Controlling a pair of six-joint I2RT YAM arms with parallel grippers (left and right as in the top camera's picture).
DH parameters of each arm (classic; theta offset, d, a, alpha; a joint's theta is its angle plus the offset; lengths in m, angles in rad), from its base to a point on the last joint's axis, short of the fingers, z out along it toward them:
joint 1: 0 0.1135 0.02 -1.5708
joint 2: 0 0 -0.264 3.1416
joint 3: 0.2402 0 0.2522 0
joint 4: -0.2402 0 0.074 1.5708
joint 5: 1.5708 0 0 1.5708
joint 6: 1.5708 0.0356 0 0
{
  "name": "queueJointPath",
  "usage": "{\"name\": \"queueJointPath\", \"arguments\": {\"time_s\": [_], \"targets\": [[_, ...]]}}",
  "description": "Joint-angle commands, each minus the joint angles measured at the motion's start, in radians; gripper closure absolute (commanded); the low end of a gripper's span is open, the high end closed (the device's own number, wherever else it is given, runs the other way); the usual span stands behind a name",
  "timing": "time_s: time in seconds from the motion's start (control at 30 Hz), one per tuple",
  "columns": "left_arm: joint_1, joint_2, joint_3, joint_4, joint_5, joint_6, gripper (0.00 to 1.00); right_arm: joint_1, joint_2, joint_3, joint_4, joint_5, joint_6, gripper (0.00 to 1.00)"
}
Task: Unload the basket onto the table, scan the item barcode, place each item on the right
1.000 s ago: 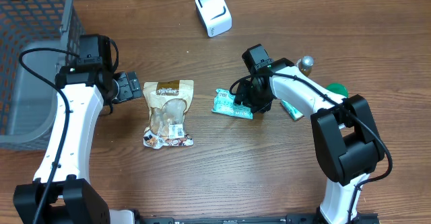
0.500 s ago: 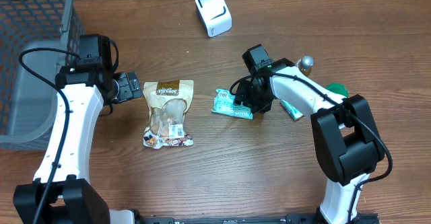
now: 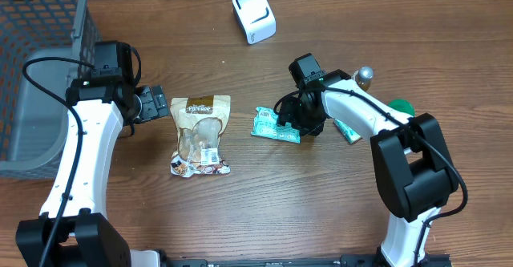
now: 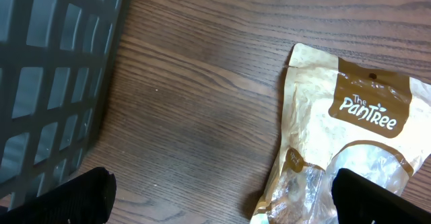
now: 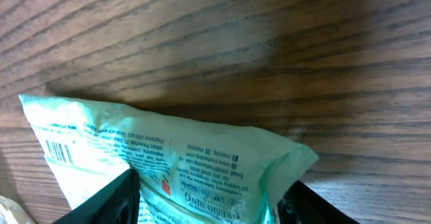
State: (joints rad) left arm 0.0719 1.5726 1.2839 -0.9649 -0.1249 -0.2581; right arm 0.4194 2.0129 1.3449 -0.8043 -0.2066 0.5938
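Straddling the green packet [image 5: 168,150] with the right gripper [image 5: 212,200], one dark finger at each side of it; possibly in contact on both sides, but cannot tell whether clamped or merely flanked. Lies flat on the wooden table [image 3: 321,203], right of centre, printed back facing up, with a barcode [image 5: 59,151] near one end. Holds the left gripper [image 4: 225,197] spread wide with nothing between the fingers, over bare wood, just beside the upper left corner of a brown PanTree pouch [image 3: 200,135] and not touching it. Places the pouch flat, left of the green packet and apart from it. Stands a white scanner [image 3: 254,14] toward the far side of the table, well apart from both packs. Shows a grey mesh-walled basket [image 3: 32,58] at the far left corner, close beside the left arm
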Motion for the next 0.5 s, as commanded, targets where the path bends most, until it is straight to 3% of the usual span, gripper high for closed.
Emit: {"name": "queueJointPath", "arguments": {"time_s": [0.0, 0.47], "targets": [[0.0, -0.007, 0.014, 0.001, -0.013, 0.011, 0.01, 0.004, -0.034, -0.021, -0.004, -0.004, -0.023, 0.39], [0.0, -0.007, 0.014, 0.001, -0.013, 0.011, 0.0, 0.004, -0.034, -0.035, -0.016, 0.03, -0.023, 0.39]]}}
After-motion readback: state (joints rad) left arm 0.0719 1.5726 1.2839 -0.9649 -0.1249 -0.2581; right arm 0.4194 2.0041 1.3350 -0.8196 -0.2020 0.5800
